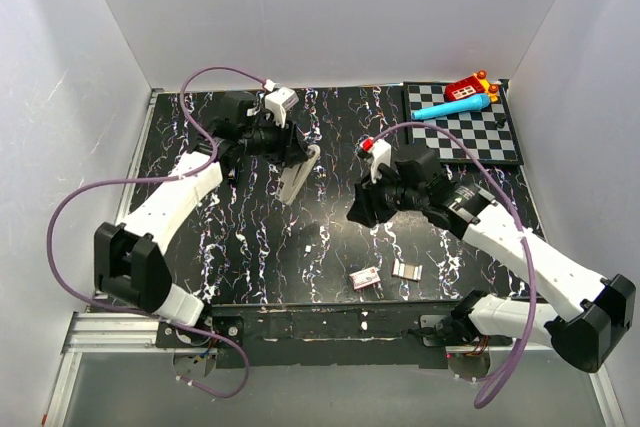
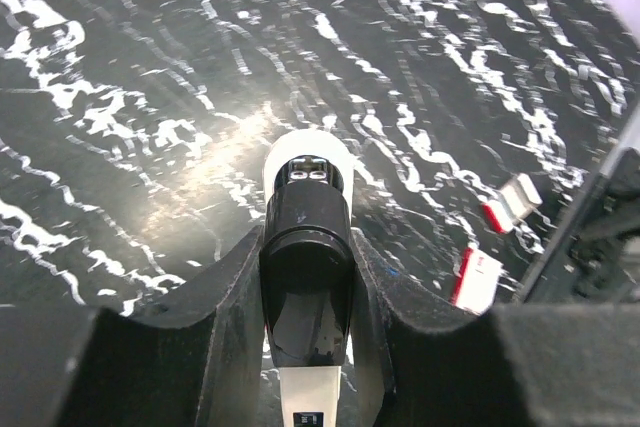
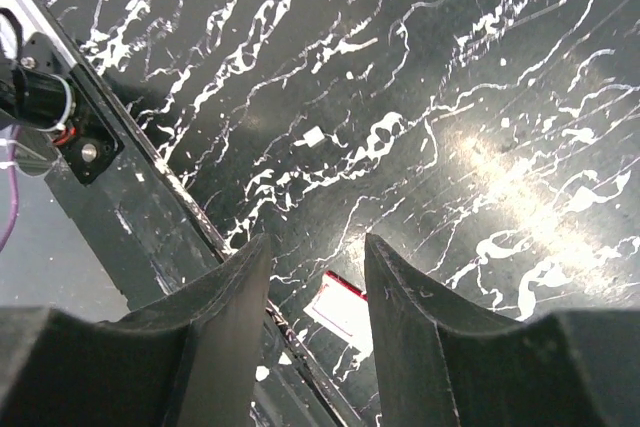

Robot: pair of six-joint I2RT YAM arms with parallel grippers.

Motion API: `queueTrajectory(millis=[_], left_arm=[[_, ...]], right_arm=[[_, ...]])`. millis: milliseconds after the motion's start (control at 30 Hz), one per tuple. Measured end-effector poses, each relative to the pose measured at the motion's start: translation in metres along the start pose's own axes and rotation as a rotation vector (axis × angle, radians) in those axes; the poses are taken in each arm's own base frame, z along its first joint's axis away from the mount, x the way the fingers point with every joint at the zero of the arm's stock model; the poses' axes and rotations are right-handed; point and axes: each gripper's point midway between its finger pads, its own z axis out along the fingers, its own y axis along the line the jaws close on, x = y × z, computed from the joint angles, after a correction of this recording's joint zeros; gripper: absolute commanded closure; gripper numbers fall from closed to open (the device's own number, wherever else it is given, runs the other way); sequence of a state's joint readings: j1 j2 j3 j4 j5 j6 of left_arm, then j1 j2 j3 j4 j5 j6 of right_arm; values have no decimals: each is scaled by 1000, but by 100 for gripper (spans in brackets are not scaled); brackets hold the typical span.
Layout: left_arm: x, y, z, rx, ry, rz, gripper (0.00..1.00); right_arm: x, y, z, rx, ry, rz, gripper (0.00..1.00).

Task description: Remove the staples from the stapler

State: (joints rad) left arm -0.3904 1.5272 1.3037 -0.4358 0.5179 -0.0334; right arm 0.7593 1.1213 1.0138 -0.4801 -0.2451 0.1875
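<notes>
Left tool (image 2: 307, 259) clamped on stapler (image 2: 306, 182); right tool (image 3: 316, 247) apart, over table (image 3: 450, 97) nr red-white box (image 3: 345, 308).

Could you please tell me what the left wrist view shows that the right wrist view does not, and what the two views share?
Only the left wrist view: the left hand shut on the stapler, whose dark body sits between its fingers. Only the right wrist view: the right hand, open and empty, and the near edge of the table. Both: the black marbled surface and the red-and-white box. The right wrist view also catches a pale tip at its top edge, probably the stapler's.
</notes>
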Motion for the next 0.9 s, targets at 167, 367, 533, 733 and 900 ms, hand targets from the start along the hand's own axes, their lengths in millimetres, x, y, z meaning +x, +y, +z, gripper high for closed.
queueTrajectory(millis=[167, 367, 533, 733, 900], left_arm=[[-3, -38, -22, 140, -39, 31, 100], [12, -75, -40, 296, -32, 54, 100], [18, -110, -56, 423, -40, 119, 100], [23, -155, -76, 585, -56, 219, 100], [36, -176, -86, 675, -48, 260, 100]], right_arm=[[-24, 12, -19, -24, -36, -72, 50], [-49, 33, -44, -90, -67, -154, 52], [-63, 57, -66, -188, -85, -220, 51], [-76, 79, -80, -290, -87, -275, 50], [-75, 90, -79, -358, -52, -297, 49]])
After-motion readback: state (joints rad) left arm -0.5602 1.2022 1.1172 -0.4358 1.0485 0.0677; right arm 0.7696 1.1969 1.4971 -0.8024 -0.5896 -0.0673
